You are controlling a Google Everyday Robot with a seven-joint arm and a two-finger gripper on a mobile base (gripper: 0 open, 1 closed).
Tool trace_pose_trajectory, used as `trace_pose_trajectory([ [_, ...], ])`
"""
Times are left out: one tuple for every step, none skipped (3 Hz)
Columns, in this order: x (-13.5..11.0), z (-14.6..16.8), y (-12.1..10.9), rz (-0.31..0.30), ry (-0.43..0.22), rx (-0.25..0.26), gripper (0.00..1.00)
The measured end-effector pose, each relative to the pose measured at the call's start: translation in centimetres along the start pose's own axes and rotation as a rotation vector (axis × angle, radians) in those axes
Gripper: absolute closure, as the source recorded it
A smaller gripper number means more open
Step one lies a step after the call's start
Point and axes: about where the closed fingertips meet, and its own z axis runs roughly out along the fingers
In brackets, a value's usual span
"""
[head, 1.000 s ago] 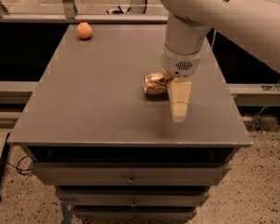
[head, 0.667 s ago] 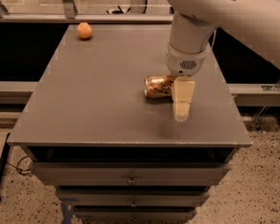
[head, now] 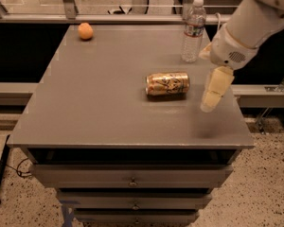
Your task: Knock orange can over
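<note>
The orange can [head: 167, 84] lies on its side near the middle-right of the grey table top [head: 99, 98], its silver top pointing left. My gripper [head: 209, 103] hangs from the white arm to the right of the can, a short gap away and not touching it, above the table's right part. Its cream fingers [head: 217, 86] point down and to the left.
A clear plastic water bottle [head: 193, 30] stands upright at the back right, behind the can. A small round orange fruit [head: 85, 30] sits at the back left. Drawers [head: 132, 178] run below the table's front edge.
The arm has swung right and away from the can, uncovering it and the water bottle. The can lies on its side in about the same place.
</note>
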Motion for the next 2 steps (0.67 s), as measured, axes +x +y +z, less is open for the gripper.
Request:
trace_pose_trajectory([
  [4.2,-3.0,-1.0,0.076,-0.183,0.071,0.00],
  [8.2,-5.1,-0.8,0.140,-0.375,0.108,0.00],
])
